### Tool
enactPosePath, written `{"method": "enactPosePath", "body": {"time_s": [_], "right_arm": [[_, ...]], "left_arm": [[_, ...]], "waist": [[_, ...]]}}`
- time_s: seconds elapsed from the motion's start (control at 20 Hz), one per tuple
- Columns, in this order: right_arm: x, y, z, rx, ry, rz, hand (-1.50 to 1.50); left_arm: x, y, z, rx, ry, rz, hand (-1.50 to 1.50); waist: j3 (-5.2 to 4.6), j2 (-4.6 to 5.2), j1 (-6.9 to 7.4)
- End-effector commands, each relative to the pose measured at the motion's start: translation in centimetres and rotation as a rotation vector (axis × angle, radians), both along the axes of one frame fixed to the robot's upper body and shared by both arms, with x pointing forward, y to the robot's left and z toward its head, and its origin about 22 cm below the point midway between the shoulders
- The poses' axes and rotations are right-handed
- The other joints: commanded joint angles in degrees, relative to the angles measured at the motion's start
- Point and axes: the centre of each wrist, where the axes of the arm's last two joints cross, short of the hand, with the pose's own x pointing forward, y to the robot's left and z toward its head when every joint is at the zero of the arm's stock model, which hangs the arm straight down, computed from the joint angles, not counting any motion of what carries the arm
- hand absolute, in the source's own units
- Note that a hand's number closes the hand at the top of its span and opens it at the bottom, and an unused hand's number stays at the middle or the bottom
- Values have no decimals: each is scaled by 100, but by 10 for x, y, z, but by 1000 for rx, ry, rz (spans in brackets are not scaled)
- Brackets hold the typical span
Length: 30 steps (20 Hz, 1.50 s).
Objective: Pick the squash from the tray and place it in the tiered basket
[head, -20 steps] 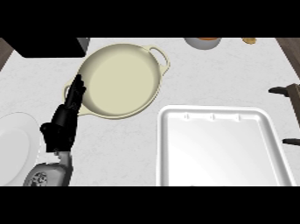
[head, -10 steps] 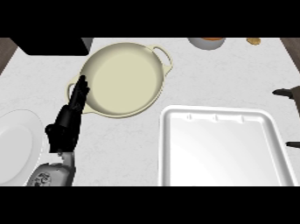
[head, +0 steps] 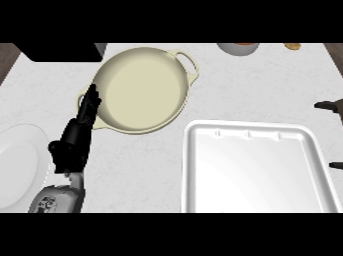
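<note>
White plate running off left edge; dark basket frame showing only partly at right edge.

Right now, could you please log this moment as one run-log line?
left robot hand: open, beside cream pan | right: not in view | tray: no squash visible

Pale speckled counter fills most of frame. Dark wood strips at upper left and upper right edges. Black block upper left.

White tray, cream pan
</note>
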Motion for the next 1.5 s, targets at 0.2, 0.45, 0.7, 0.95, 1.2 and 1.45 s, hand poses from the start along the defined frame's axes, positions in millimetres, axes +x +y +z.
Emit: {"method": "enactPosePath", "body": {"time_s": [0.2,0.45,0.7,0.95,1.2,1.45], "right_arm": [[15,-34,-7,-77,-34,7,150],[37,-67,-38,-92,20,-21,150],[55,-90,-48,235,-53,-99,-150],[58,-105,-54,360,-151,-55,-150],[30,-120,-44,453,-406,-143,-150],[-24,-150,-13,515,-492,-284,-150]], "left_arm": [[11,5,-3,3,-12,-3,0],[-1,3,-5,8,-6,8,0],[-11,-4,-6,2,-6,-5,0],[0,4,-3,8,6,-10,0],[7,8,9,2,-13,9,0],[2,2,-4,10,-21,20,0]], "waist": [[9,33,-16],[10,18,8],[6,-3,50],[5,0,10],[7,-13,-33],[3,-22,-86]]}}
